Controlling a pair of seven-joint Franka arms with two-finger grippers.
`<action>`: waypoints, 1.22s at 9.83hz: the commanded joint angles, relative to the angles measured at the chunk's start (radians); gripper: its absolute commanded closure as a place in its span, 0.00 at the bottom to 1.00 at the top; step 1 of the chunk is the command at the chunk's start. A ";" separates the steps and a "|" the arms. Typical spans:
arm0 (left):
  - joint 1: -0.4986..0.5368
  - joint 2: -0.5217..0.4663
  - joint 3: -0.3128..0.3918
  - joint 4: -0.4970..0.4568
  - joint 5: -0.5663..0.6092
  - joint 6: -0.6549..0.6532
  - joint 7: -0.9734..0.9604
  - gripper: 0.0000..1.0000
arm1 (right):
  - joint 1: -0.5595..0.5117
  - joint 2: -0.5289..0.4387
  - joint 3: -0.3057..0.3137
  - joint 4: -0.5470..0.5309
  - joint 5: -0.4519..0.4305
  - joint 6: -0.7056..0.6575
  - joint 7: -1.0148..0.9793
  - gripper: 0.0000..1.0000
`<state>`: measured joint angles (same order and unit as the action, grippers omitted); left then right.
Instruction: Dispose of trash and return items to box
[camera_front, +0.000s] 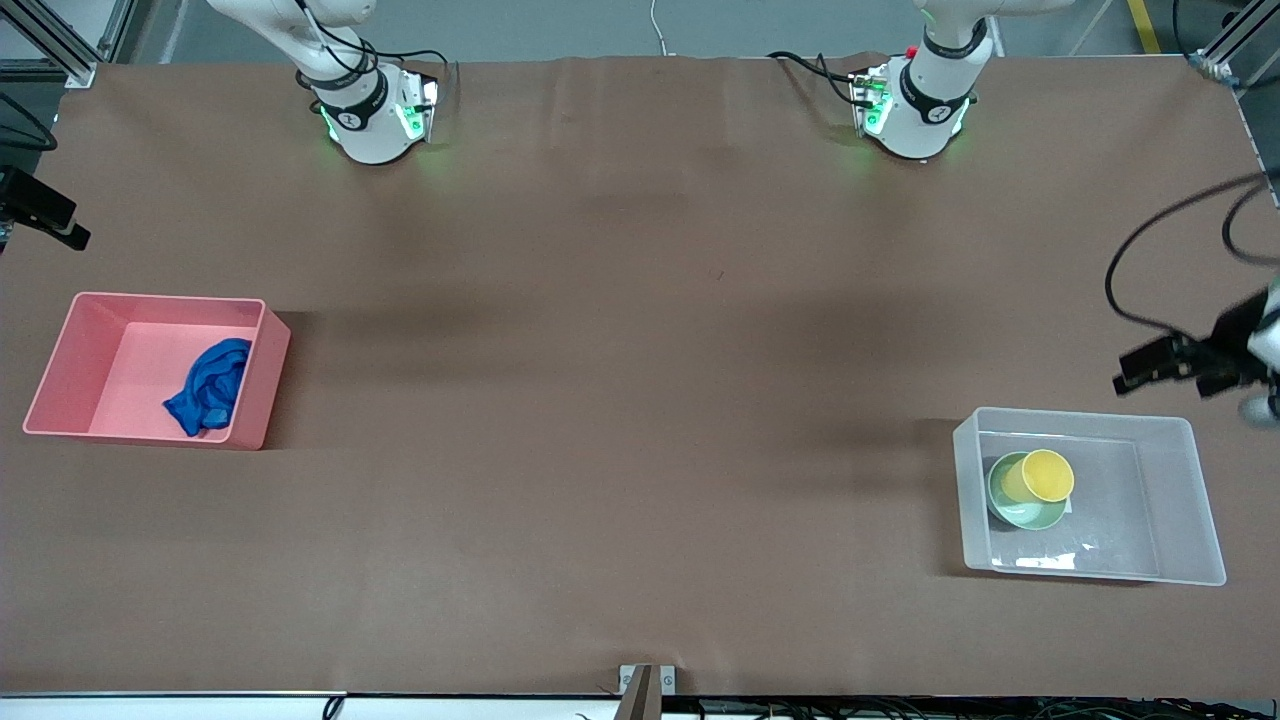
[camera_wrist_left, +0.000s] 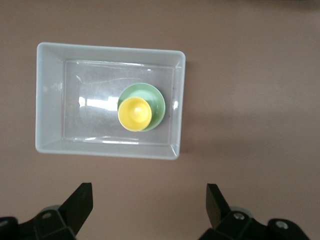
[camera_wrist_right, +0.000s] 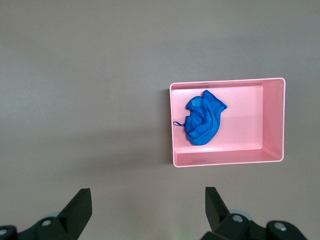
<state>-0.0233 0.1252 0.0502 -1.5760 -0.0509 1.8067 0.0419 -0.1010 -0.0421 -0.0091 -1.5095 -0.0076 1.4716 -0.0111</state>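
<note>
- The blue cloth (camera_front: 209, 387) lies crumpled inside the pink bin (camera_front: 60, 353), against the wall that faces the table's middle; the bin stands near the table edge at the right arm's end.
- The yellow cup (camera_front: 1043, 476) sits in the mint-green bowl (camera_front: 1030, 515), and both rest in the clear tub (camera_front: 1200, 500), toward its wall facing the table's middle. The tub stands near the corner at the left arm's end, on the front camera's side.
- The front view shows the cup leaning; the left wrist view looks straight down into it (camera_wrist_left: 134, 113), ringed by the bowl (camera_wrist_left: 156, 104).
- The right wrist view alone shows a thin loop on the cloth (camera_wrist_right: 202, 124).
- No readable writing appears; a small white patch beside the bowl is too faint to identify.
- The left gripper (camera_wrist_left: 149, 205) hangs over bare table beside the tub (camera_wrist_left: 49, 100), jaws spread, holding nothing; the front view cuts it off at the picture's edge (camera_front: 1180, 365).
- The right gripper (camera_wrist_right: 148, 209) hangs over bare table beside the bin (camera_wrist_right: 272, 120), jaws spread and empty; in the front view only a dark piece (camera_front: 40, 215) shows at the edge.
</note>
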 joint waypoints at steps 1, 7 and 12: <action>0.000 -0.181 -0.044 -0.189 0.034 -0.015 -0.072 0.00 | 0.003 -0.002 0.006 0.009 0.001 -0.031 -0.001 0.00; 0.003 -0.058 -0.072 0.117 0.043 -0.249 -0.074 0.00 | 0.061 -0.002 0.001 0.026 -0.011 -0.100 -0.003 0.00; 0.002 -0.113 -0.087 0.031 0.052 -0.280 -0.117 0.00 | 0.012 0.022 -0.003 0.041 -0.014 0.013 -0.023 0.00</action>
<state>-0.0251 0.0324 -0.0260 -1.4898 -0.0235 1.5310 -0.0630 -0.0738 -0.0252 -0.0203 -1.4943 -0.0106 1.4805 -0.0210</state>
